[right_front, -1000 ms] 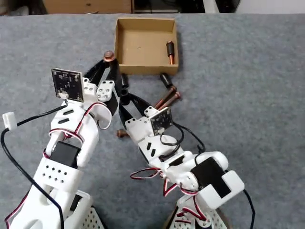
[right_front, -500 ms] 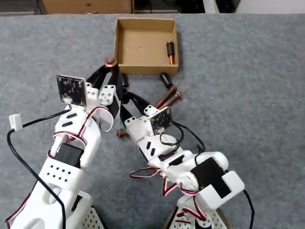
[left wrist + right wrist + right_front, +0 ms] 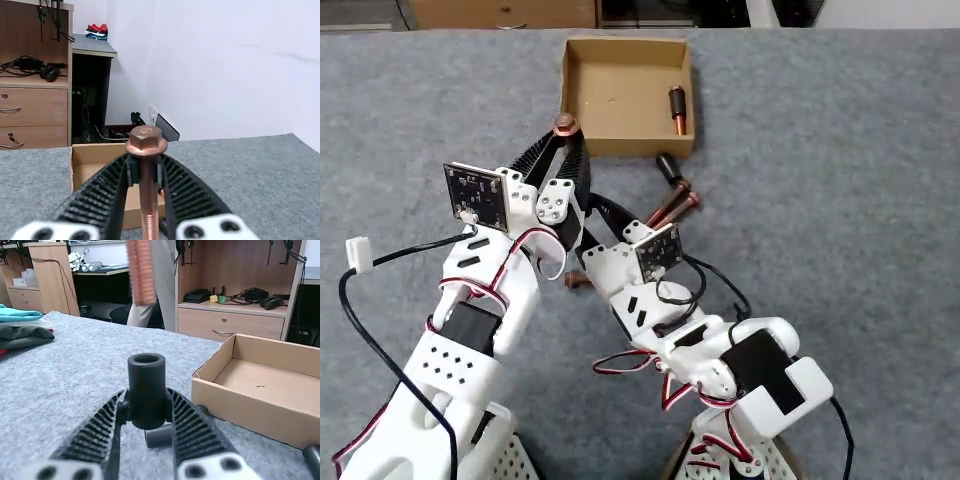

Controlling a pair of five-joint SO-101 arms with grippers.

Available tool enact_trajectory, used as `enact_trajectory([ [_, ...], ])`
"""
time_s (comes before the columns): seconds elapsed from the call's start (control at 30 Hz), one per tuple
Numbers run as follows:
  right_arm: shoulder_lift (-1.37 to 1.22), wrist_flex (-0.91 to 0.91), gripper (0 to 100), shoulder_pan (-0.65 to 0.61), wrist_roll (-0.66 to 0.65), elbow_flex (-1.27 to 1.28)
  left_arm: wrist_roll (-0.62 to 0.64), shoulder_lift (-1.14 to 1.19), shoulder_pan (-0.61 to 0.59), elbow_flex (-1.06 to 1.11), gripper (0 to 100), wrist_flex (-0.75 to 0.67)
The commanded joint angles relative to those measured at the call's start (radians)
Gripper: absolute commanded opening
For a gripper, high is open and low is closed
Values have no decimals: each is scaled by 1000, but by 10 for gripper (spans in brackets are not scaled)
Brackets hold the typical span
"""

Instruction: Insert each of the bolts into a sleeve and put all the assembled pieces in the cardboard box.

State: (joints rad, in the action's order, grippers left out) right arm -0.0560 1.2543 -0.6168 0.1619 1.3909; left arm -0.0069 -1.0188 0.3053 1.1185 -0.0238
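The left gripper (image 3: 145, 169) is clamped on a copper bolt (image 3: 146, 142), shank down, with the head just above the fingertips. The right gripper (image 3: 146, 412) grasps a black sleeve (image 3: 146, 387) upright, bore up, with the bolt's threaded end above it. Beyond both grippers stands the cardboard box (image 3: 250, 407), with one assembled piece (image 3: 677, 108) inside.

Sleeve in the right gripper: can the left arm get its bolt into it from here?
Probably yes. The sleeve stands upright in the right gripper, hole open on top; the left gripper holds the bolt above, nothing between.
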Motion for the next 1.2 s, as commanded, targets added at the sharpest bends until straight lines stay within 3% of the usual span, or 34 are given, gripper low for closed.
enact_trajectory([
  [0.0,-2,26,0,19,-11,-41,-8,-12,3,-25,19,-23],
  [0.8,1,25,0,18,-8,-42,-61,2,54,-8,19,-23],
  [1.0,1,26,0,19,-9,-42,-58,2,29,-28,19,135],
  [1.17,1,26,0,19,-9,-42,-61,1,28,-20,19,147],
])
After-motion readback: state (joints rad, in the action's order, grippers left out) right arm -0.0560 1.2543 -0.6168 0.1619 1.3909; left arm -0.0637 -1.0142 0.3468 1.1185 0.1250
